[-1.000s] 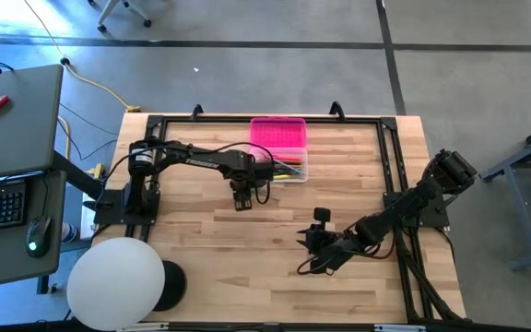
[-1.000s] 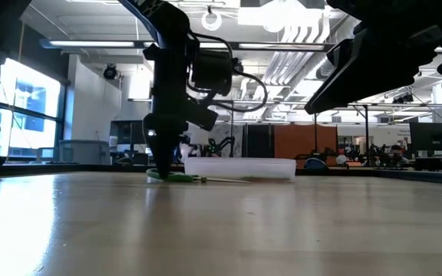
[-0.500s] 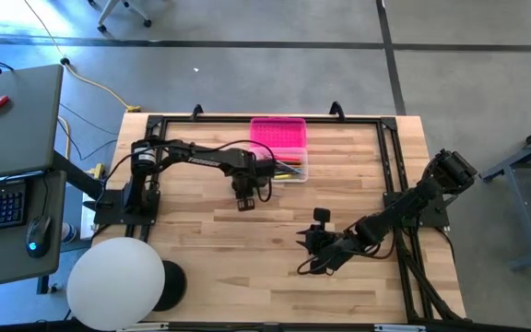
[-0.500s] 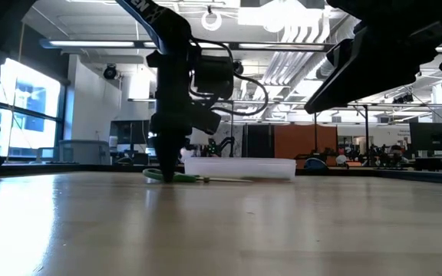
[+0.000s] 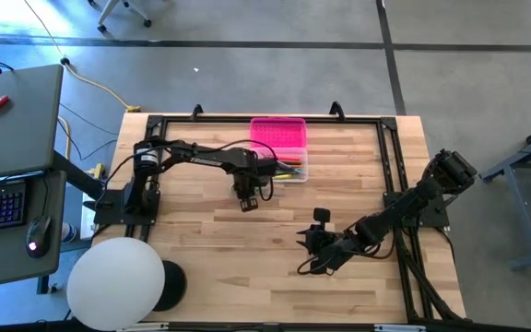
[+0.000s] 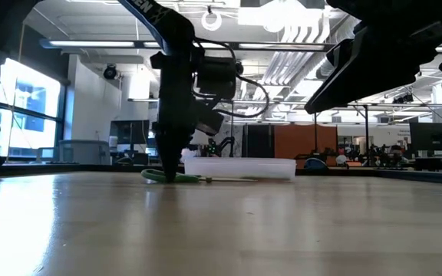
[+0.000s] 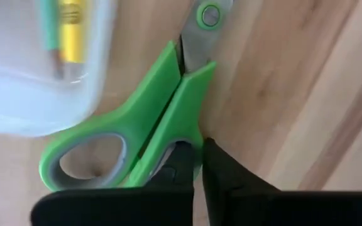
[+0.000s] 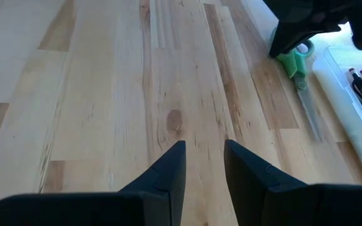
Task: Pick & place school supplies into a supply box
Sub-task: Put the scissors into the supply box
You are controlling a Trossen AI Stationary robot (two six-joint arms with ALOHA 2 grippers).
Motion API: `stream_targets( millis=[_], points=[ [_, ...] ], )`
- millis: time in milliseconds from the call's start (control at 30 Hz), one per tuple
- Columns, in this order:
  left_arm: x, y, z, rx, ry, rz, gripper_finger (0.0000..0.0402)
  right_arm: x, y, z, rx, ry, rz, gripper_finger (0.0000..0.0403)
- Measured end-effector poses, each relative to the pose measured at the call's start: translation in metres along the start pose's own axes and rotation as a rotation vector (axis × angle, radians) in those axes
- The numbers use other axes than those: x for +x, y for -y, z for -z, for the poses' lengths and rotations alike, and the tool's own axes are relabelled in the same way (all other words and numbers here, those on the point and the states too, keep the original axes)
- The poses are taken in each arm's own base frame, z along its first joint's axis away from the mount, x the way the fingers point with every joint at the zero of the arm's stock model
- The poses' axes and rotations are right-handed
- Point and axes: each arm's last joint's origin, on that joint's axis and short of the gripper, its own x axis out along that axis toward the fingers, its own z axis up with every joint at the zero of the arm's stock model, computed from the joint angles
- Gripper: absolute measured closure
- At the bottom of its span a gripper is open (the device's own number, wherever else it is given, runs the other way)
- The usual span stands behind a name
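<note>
Having stood apart earlier, left gripper (image 7: 198, 164) fingers now clench the scissors (image 7: 149, 125) handle.

Your left gripper (image 5: 248, 205) now sits a little nearer the front edge of the table than a second ago, down at the wood just in front of the supply box (image 5: 281, 152). Its fingers (image 7: 182, 164), spread apart a moment back, now pinch together on one green handle loop of the scissors (image 7: 144, 137). In the low view you see the arm shifted slightly toward the front edge, its tip planted on the scissors lying flat.
</note>
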Motion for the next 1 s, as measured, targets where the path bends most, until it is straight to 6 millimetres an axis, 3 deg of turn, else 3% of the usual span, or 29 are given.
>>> stream_targets(
  millis=[300,567,667,800,900,1000],
  points=[
    [-0.031,0.046,-0.019,0.118,0.072,0.124,0.0379,0.0,0.0,0.0,0.0,-0.003,-0.008,0.0315],
    [-0.073,0.07,-0.037,0.217,0.237,-0.068,0.0361,-0.003,-0.007,0.0,-0.002,0.001,-0.07,0.0315],
    [-0.092,0.06,-0.047,0.183,0.317,-0.159,0.0362,-0.007,-0.012,0.001,-0.009,0.009,-0.098,0.0315],
    [-0.104,0.031,-0.06,0.078,0.417,-0.176,0.0362,-0.012,-0.018,0.004,-0.001,0.019,-0.095,0.0315],
    [-0.106,0.006,-0.068,-0.001,0.455,-0.137,0.0355,-0.014,-0.021,0.005,0.009,0.029,-0.084,0.0315],
    [-0.095,-0.014,-0.073,-0.042,0.418,-0.105,0.0349,-0.017,-0.023,0.006,0.015,0.036,-0.081,0.0315]
  ],
)
